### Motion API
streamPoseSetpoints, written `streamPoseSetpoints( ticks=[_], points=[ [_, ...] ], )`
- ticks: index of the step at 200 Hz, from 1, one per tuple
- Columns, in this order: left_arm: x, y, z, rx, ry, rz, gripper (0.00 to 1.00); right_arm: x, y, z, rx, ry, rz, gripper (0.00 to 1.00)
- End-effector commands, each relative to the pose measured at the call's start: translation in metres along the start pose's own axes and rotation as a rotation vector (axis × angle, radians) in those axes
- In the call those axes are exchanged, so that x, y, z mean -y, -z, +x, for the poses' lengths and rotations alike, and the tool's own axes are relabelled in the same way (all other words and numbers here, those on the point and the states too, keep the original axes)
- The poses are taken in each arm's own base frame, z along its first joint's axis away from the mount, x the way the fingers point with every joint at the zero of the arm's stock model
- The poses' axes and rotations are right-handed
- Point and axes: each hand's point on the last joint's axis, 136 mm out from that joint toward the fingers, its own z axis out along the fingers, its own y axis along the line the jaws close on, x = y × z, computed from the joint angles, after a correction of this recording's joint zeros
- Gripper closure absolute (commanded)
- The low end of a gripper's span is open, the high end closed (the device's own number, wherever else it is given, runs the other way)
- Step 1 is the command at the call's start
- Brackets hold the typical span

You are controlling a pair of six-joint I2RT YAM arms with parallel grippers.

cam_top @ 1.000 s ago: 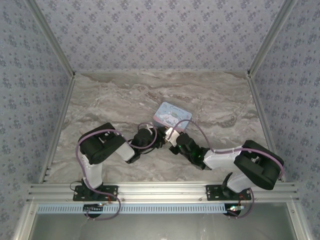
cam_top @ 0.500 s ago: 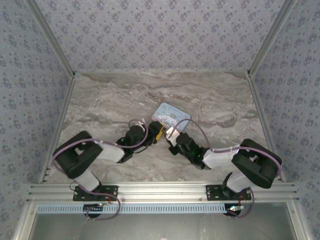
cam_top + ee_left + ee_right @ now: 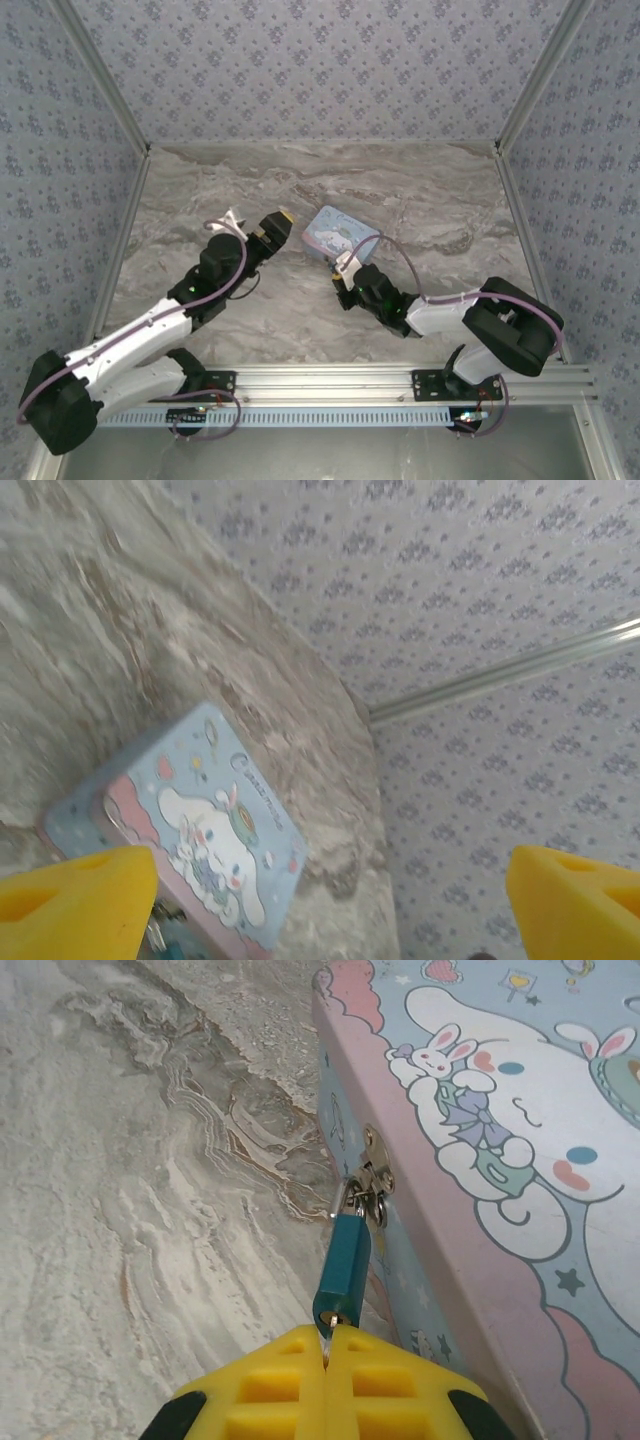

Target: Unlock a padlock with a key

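In the right wrist view, the padlock (image 3: 343, 1265) hangs centre-frame from the hasp (image 3: 372, 1175) of the tin (image 3: 520, 1160). The right gripper (image 3: 326, 1348), at bottom centre, is pinched shut on the key (image 3: 326, 1334), a sliver at the keyhole. We rotate about the key's axis, gently, without side load. The left gripper (image 3: 330, 880) stands wide, empty.

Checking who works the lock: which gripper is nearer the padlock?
Right. The right gripper is shut at the padlock's keyhole end; the left gripper is open, clear of it, beside the tin.
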Motion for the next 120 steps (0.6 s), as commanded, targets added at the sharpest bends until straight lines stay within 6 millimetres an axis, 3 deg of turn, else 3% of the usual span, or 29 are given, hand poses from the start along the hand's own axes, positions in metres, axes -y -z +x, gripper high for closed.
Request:
streamPoseSetpoints(
  ticks=[1,61,120],
  points=[
    [-0.017,0.003,-0.013,0.017,-0.097,-0.081,0.08,-0.008,-0.004,-0.005,-0.006,-0.162,-0.068,1.00],
    [-0.026,0.001,-0.032,0.020,-0.059,-0.087,0.08,-0.004,-0.007,0.019,-0.076,-0.426,-0.095,1.00],
    [-0.037,-0.018,-0.020,-0.093,-0.106,-0.164,0.08,0.033,0.002,0.035,-0.111,-0.613,-0.064,1.00]
  ],
)
